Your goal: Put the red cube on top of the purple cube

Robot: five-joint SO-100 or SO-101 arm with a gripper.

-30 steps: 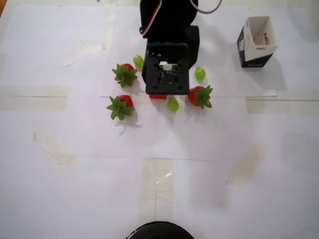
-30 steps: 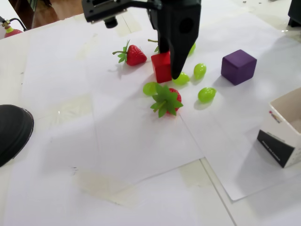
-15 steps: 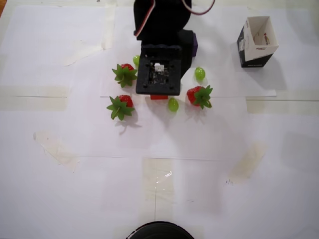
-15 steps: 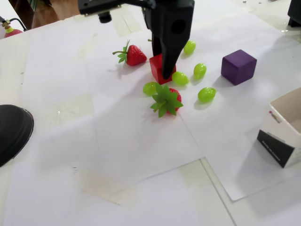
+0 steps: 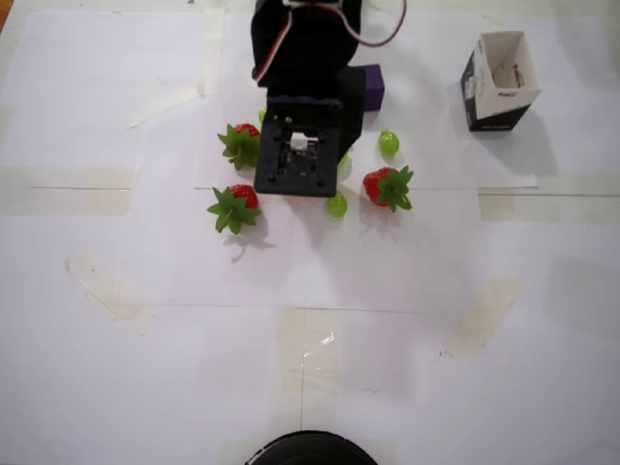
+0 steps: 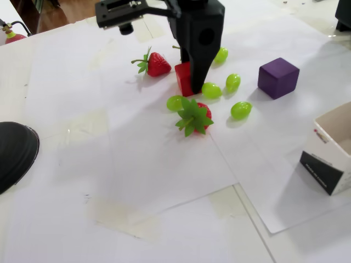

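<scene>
Between the jaws, which grip it, sits the red cube [image 6: 184, 78], plain-faced; the carton's [image 6: 329, 164] label is unreadable.

1. The only printing seen was on the black-and-white carton [image 5: 499, 82], which stood near the table's [image 5: 310, 368] far right corner in the overhead view. A short white mark ran along the bottom of its dark front side, too small and blurred to be read.
2. Inside the carton's open top, a small reddish mark showed on the white inner wall; it could not be read either.
3. In the fixed view the same carton [image 6: 329, 159] sat at the table's right edge, and its black side carried a thin line of white lettering, illegible.
4. No other text, number or sign was legible anywhere.
</scene>
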